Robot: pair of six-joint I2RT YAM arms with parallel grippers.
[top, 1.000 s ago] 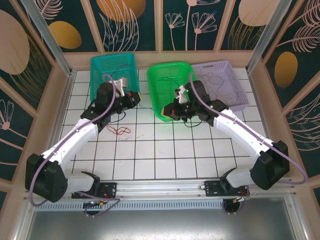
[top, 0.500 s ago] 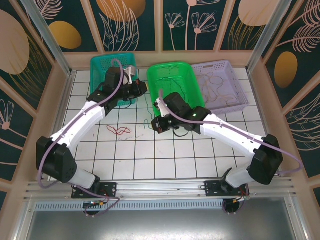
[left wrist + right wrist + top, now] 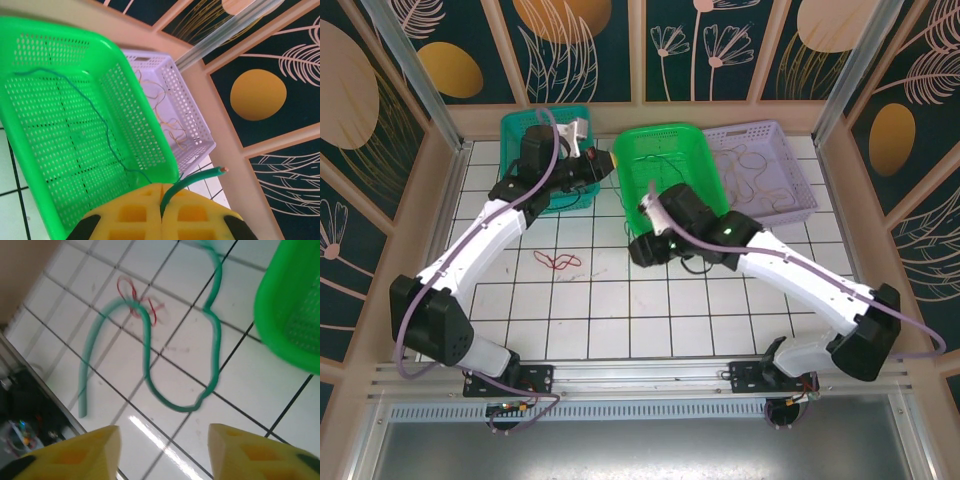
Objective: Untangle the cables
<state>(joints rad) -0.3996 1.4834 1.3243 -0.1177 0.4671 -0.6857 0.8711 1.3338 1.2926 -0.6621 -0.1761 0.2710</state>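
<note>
My left gripper (image 3: pixel 162 187) is shut on a green cable (image 3: pixel 195 179), whose bare-tipped end sticks out past the yellow pads. In the top view it hangs between the teal and green baskets (image 3: pixel 605 167). My right gripper (image 3: pixel 164 440) is open, high over the tiles with nothing between its fingers (image 3: pixel 638 247). Below it a green cable (image 3: pixel 150 370) hangs in loose loops in the air. It passes in front of a small red cable (image 3: pixel 135 300), which also shows in the top view (image 3: pixel 560 262). Whether the held cable and the looped one are the same I cannot tell.
A teal basket (image 3: pixel 520 125) stands back left, a green basket (image 3: pixel 660 135) in the middle and a purple basket (image 3: pixel 775 130) to its right. The green basket (image 3: pixel 30 30) holds a thin green wire (image 3: pixel 105 135); the purple one (image 3: pixel 150 60) holds tan wires (image 3: pixel 165 115). The green basket's corner (image 3: pixel 295 315) is close to my right gripper.
My right gripper stayed high by the green basket's front, then opened. My left gripper rose toward the back, into the gap between the teal and green baskets, still shut.
</note>
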